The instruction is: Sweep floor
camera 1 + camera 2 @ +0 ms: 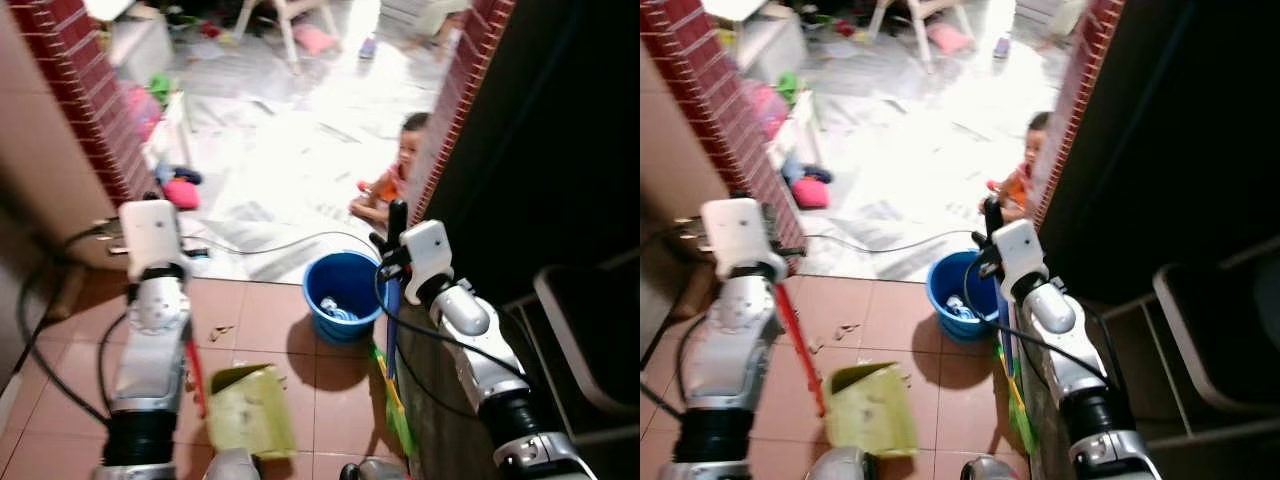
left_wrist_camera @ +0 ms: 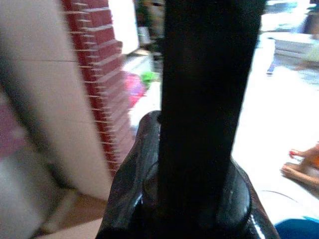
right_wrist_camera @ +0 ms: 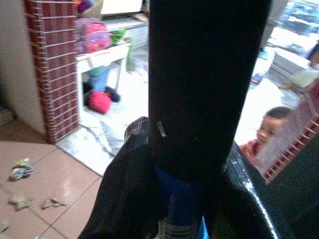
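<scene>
Dustpan [image 1: 250, 410] handle partly behind left arm

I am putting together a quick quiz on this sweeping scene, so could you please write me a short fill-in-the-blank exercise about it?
1. The bucket on the tiled floor is ____ in colour.
2. The right gripper is shut on the ____ handle.
3. The left gripper holds a yellow-green dustpan by its ____ handle.
4. A person sits beyond the ____ pillar.

Missing words: blue; broom; red; brick
</scene>
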Controlling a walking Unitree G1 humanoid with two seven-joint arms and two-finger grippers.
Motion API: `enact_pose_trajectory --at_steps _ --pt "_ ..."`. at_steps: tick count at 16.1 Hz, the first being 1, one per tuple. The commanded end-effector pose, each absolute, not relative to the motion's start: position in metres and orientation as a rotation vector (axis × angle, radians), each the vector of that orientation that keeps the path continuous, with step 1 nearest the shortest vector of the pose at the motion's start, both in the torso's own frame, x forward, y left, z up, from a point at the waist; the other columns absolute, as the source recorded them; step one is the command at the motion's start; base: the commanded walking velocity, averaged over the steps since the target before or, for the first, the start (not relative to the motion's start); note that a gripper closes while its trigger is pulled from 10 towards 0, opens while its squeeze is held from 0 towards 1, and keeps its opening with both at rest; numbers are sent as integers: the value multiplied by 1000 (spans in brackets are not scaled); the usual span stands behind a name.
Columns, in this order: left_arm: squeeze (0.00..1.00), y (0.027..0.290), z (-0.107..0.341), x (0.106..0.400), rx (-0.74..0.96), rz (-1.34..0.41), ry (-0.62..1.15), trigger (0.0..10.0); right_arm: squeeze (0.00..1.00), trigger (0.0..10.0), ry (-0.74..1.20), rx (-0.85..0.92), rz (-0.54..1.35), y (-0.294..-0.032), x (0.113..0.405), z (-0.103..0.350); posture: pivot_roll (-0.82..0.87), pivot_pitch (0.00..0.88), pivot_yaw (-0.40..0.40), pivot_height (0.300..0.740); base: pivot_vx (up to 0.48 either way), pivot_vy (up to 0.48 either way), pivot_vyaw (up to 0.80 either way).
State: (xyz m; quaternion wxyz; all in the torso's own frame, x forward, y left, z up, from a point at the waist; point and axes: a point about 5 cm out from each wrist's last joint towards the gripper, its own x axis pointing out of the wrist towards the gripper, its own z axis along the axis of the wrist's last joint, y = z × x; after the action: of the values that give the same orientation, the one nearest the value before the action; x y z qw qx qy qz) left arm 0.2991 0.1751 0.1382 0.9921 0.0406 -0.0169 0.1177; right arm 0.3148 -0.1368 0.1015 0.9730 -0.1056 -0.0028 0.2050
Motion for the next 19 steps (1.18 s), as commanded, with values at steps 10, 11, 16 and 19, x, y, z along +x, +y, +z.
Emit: enact_pose_trajectory --at_steps 10,11,16,19 --pt "0 155 159 299 65 166 -113 10000 0 10000 -6 -228 430 -133 319 102 38 0 -39 740 0 480 -44" --pt "0 154 158 298 57 168 -109 10000 0 10000 -7 -229 432 -133 319 102 38 0 -39 740 0 480 0" --pt "0 147 170 298 43 162 -134 10000 0 10000 -14 -236 444 -132 318 102 38 0 -40 740 0 480 0" --pt "0 148 173 299 32 166 -141 10000 0 10000 -25 -237 452 -130 319 104 41 0 -42 740 0 480 0"
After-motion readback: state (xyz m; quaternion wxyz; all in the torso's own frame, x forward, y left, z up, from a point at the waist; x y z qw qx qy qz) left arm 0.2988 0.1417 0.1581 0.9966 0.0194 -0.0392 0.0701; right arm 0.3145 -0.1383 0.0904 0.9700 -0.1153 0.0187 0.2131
